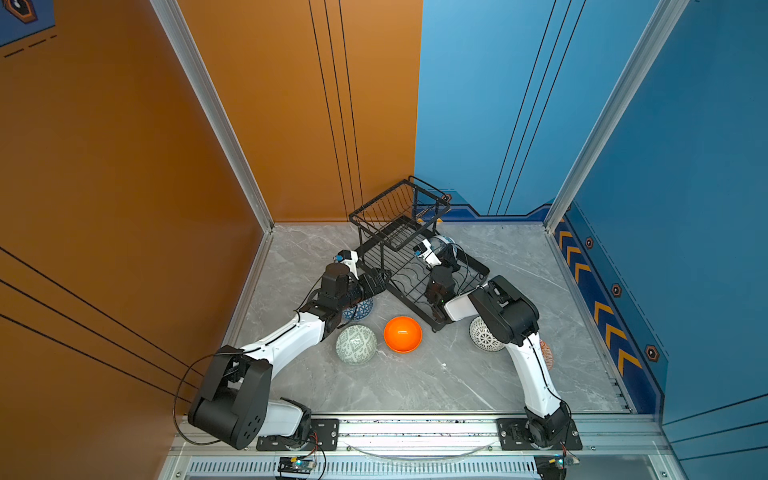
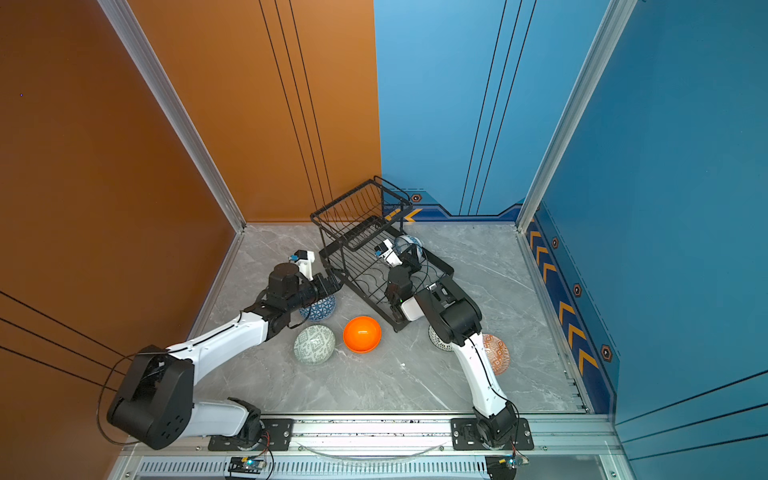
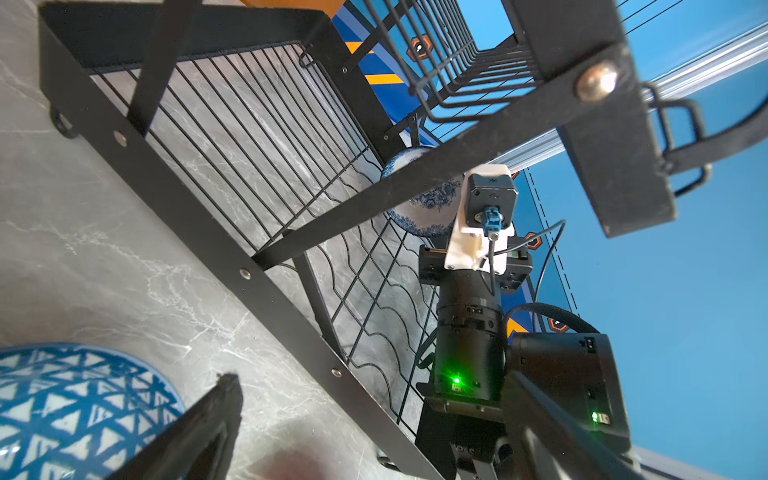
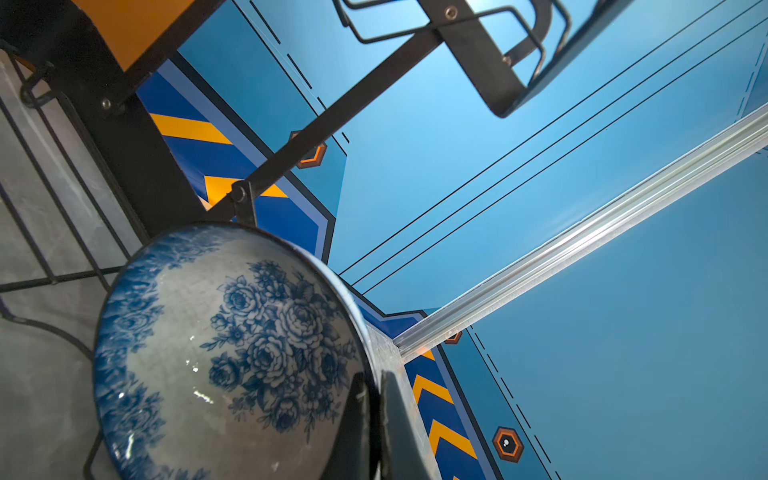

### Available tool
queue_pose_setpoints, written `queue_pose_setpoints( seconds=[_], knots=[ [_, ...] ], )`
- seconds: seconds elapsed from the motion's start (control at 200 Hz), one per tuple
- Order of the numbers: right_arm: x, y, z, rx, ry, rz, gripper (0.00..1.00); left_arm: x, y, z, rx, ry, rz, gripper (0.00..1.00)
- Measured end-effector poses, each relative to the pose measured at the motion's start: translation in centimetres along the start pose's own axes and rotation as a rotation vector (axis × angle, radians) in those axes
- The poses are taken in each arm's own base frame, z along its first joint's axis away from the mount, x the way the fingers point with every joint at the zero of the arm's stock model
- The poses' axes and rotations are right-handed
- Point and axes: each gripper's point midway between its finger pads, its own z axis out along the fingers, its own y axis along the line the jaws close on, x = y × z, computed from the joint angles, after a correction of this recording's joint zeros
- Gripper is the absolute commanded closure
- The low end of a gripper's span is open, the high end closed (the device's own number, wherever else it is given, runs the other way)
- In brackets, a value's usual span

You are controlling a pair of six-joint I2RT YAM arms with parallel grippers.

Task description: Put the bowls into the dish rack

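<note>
**Seating the floral bowl in the rack's lower tier**

The right gripper (image 4: 376, 419) is clamped on the rim of the white bowl with blue flowers (image 4: 232, 353), one finger inside and one outside. This makes the bowl stand on edge rather than lie flat. That pose suits the black wire two-tier dish rack (image 3: 183, 206), whose lower tier has wavy slot wires (image 3: 374, 316) that look meant to keep dishes upright. In both top views the bowl is at the far end of that tier, just right of the raised basket (image 1: 388, 203). Whether its lower edge already rests in a slot I cannot tell.

The left gripper (image 1: 376, 280) hovers with jaws wide apart and nothing between them, close beside the rack's near-left rail. It is probably placed there to stay clear of the loading arm yet handy for the blue triangle-patterned bowl (image 3: 70, 407) just beneath it.

Five bowls sit on the grey marble tabletop (image 1: 415, 382), all on the near side of the rack. The pale green geometric bowl (image 1: 356, 344) and the glossy orange bowl (image 1: 402, 333) are side by side in the middle. The white bowl with black lattice (image 1: 484, 336) and the red-orange patterned bowl (image 2: 496, 353) are to the right, partly hidden by the right arm. The job looks barely begun. Letting go should wait until the wires carry the bowl, or it may tip and roll.
</note>
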Motion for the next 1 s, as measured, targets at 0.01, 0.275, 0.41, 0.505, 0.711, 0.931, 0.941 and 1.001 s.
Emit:
queue_pose_setpoints(
  seconds=[0.01, 0.275, 0.41, 0.505, 0.711, 0.931, 0.941, 1.001],
  knots=[
    [0.0, 0.0, 0.0, -0.001, 0.001, 0.000, 1.00, 0.0, 0.0, 0.0, 0.000, -0.001, 0.000, 0.02],
    [0.2, -0.3, 0.4, -0.083, 0.073, 0.008, 1.00, -0.7, -0.1, -0.6, 0.006, -0.021, -0.001, 0.02],
    [0.6, -0.5, 0.7, -0.112, 0.112, 0.018, 1.00, -1.0, 0.1, -0.9, 0.007, -0.028, -0.003, 0.02],
    [0.5, -0.5, 0.9, -0.114, 0.125, 0.020, 1.00, -1.0, 0.1, -0.9, 0.007, -0.028, -0.004, 0.02],
    [0.7, -0.7, 1.0, -0.099, 0.157, 0.022, 1.00, -0.9, 0.2, -0.9, 0.014, -0.021, -0.006, 0.02],
    [0.9, -0.8, 1.1, -0.032, 0.189, 0.022, 1.00, -0.7, 0.3, -0.7, 0.020, -0.014, -0.006, 0.02],
    [1.0, -0.8, 1.2, -0.027, 0.190, 0.023, 1.00, -0.7, 0.3, -0.6, 0.019, -0.014, -0.007, 0.02],
    [0.9, -0.7, 1.2, 0.001, 0.196, 0.023, 1.00, -0.6, 0.4, -0.5, 0.017, -0.010, -0.008, 0.02]
  ],
)
